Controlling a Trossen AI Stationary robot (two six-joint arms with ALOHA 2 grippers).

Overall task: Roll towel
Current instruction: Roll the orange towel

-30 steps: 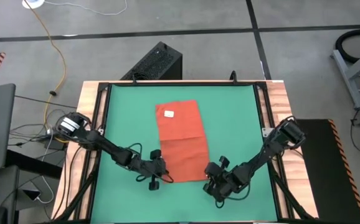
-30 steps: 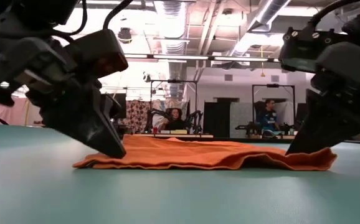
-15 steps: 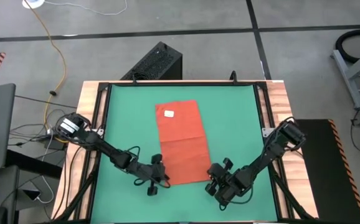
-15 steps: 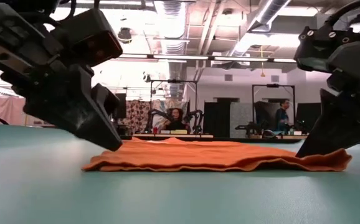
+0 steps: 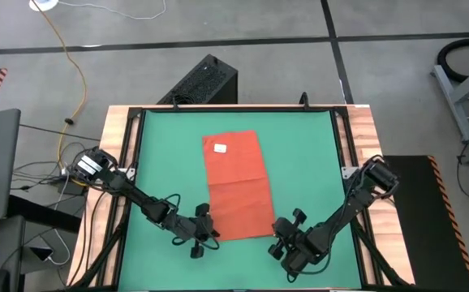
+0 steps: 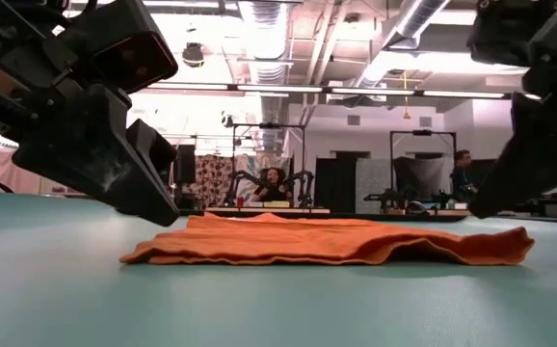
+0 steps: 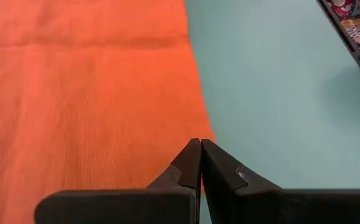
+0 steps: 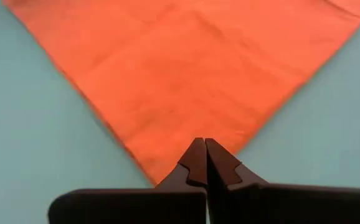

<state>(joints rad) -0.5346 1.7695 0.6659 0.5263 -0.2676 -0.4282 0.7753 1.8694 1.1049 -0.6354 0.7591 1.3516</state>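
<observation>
I have the green mat (image 5: 307, 162) covering the tabletop (image 5: 364, 130), and the towel (image 5: 236, 185) lies flat on it, lengthwise away from me, its white tag (image 5: 219, 148) near the far end. The near edge is what I would roll from, and both arms sit at that edge.

My worry is the start of the roll. The cloth is soft and lies in shallow ripples along its near side in the low view, so if I lift only one corner, or lift the two unevenly, I expect the roll to go skewed and come out as a cone rather than a cylinder. If I come down too shallow, I judge the tips would slide over the mat and push the towel away instead of catching it. If one tip bites mat along with cloth, the whole mat could drag.

The left pincer (image 5: 206, 235) is at the towel's near-left corner. In its wrist view the fingers (image 7: 189, 163) are pressed together tip to tip, over the towel's corner, and nothing shows between them.

The right pincer (image 5: 281, 242) is just off the near-right corner. Its fingers (image 8: 195, 158) are likewise closed on themselves, pointing at the corner's tip, with no cloth caught. I cannot tell whether either tip actually touches the fabric.
</observation>
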